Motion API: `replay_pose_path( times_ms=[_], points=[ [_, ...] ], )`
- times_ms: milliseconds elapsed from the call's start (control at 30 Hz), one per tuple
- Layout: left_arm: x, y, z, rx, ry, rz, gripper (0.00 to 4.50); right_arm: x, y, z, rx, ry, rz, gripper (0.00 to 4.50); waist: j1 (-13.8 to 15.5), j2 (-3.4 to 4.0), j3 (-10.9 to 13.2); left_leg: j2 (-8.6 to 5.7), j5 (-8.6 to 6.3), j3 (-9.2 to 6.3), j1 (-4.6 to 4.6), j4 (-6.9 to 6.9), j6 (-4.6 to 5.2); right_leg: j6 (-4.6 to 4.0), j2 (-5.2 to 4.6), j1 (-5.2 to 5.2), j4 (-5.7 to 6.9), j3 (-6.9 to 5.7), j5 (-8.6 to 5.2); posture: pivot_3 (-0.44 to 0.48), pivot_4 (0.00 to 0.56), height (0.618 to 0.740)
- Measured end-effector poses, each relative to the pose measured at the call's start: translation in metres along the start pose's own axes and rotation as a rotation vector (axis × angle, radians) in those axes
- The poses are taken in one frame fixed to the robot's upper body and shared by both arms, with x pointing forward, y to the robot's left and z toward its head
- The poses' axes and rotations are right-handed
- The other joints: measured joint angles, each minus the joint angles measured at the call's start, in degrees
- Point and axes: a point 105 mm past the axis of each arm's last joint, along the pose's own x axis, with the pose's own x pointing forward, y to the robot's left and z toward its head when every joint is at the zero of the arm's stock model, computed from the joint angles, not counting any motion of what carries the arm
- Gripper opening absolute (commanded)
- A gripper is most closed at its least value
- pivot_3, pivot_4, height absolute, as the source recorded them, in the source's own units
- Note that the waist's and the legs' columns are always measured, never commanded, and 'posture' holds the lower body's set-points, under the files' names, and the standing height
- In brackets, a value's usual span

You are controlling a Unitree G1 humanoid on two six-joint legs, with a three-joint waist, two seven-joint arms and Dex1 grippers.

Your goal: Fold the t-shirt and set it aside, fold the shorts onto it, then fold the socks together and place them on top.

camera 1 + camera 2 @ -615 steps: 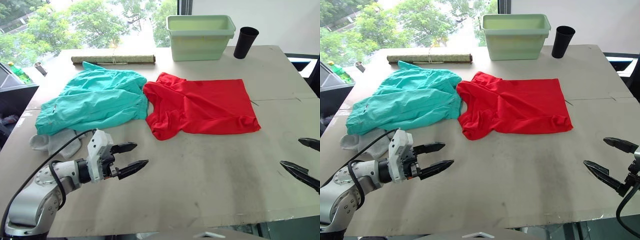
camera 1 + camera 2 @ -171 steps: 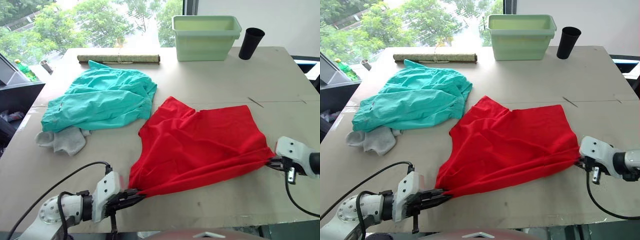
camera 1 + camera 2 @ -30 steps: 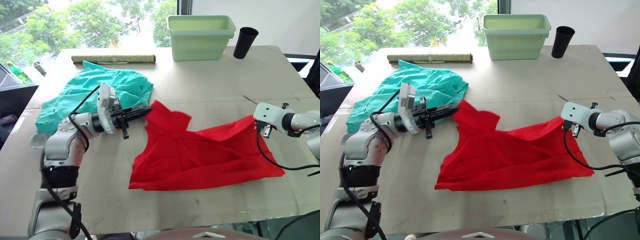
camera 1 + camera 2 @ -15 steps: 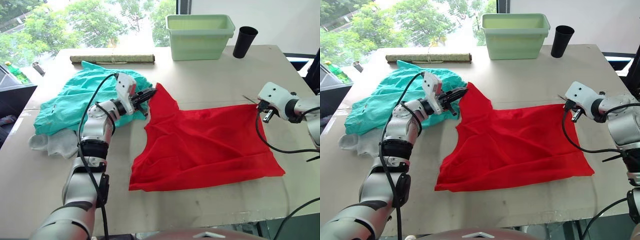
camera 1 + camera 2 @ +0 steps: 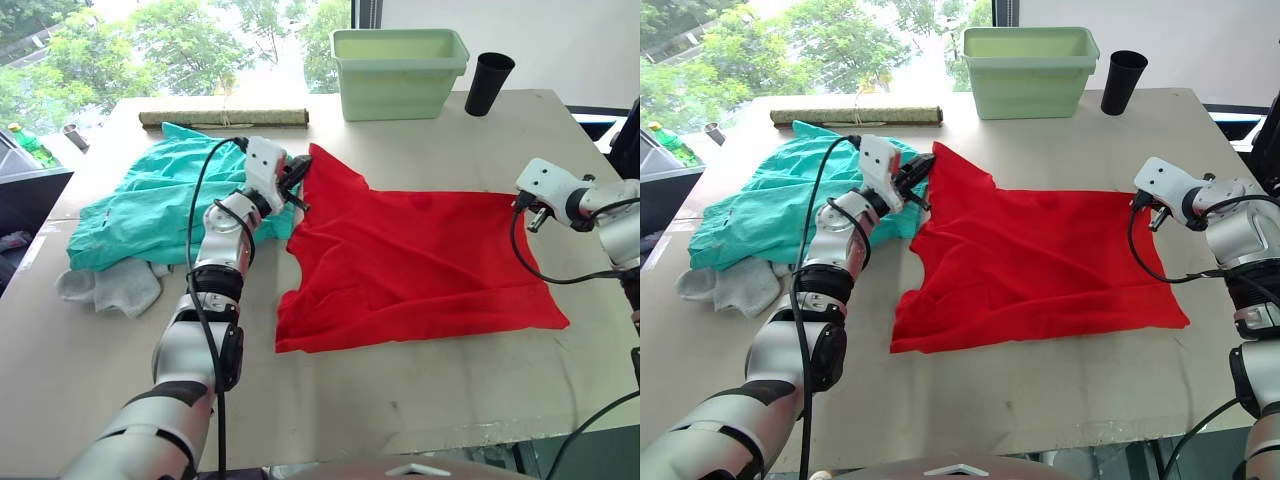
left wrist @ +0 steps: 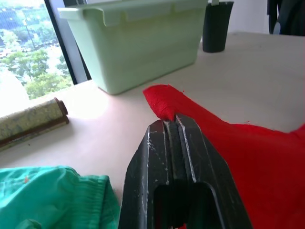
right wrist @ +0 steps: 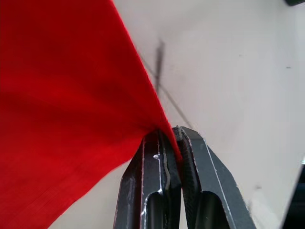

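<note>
Pulled flatter, the t-shirt (image 5: pixel 420 260) lies crosswise, far corners clenched in left hand (image 6: pixel 170 123) and right hand (image 7: pixel 167 134).

**Tabletop and what lies on it**

A pale beige tabletop (image 5: pixel 400 400) is seen across most of the frame. The t-shirt (image 5: pixel 420 265) is spread at centre right. The shorts (image 5: pixel 160 200) lie bunched at centre left, with the socks (image 5: pixel 110 285) just below them. At the upper edge are set a rolled mat (image 5: pixel 222 117), a pale green tub (image 5: pixel 400 72) and a black cup (image 5: pixel 488 83).
</note>
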Motion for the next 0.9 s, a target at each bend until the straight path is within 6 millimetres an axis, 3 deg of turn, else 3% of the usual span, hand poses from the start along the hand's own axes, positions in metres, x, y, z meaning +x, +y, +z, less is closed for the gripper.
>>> replay_pose_path(
  times_ms=[233, 400, 500, 567, 900],
  points=[
    [-0.002, -0.001, 0.007, 0.029, -0.046, -0.024, 0.00, 0.001, 0.013, 0.009, -0.025, -0.086, 0.022, 0.13, -0.13, 0.00, 0.00, 0.01, 0.01, -0.01, 0.02, 0.01, -0.02, 0.02, 0.00, 0.00, 0.02, 0.00, -0.01, 0.000, 0.150, 0.727],
    [-0.030, -0.017, 0.020, -0.044, -0.162, -0.298, 0.00, -0.012, 0.034, -0.011, -0.038, -0.070, 0.045, 0.13, -0.04, 0.01, -0.01, 0.01, 0.00, -0.02, 0.01, 0.00, -0.03, -0.09, -0.02, 0.00, 0.00, -0.01, 0.04, 0.000, 0.150, 0.727],
    [-0.058, -0.024, 0.010, -0.018, -0.132, -0.451, 0.00, -0.018, 0.049, -0.029, 0.001, -0.027, 0.057, 0.13, -0.22, 0.04, -0.03, 0.03, 0.01, -0.02, 0.04, 0.01, -0.04, -0.08, -0.01, 0.00, 0.01, 0.00, 0.04, 0.000, 0.150, 0.727],
    [-0.065, -0.030, 0.004, -0.008, -0.123, -0.499, 0.00, -0.018, 0.057, -0.038, 0.016, 0.000, 0.068, 0.13, -0.26, 0.04, -0.03, 0.03, 0.01, -0.03, 0.04, 0.05, -0.05, 0.03, -0.02, 0.00, 0.06, 0.00, -0.02, 0.000, 0.150, 0.727],
    [-0.079, -0.042, -0.012, 0.115, -0.082, -0.609, 0.00, -0.020, 0.056, -0.040, 0.027, 0.008, 0.007, 0.13, 0.16, 0.04, -0.03, 0.03, 0.01, -0.08, 0.02, 0.04, -0.03, -0.29, -0.05, -0.05, 0.09, 0.00, 0.16, 0.000, 0.150, 0.727]
  ],
)
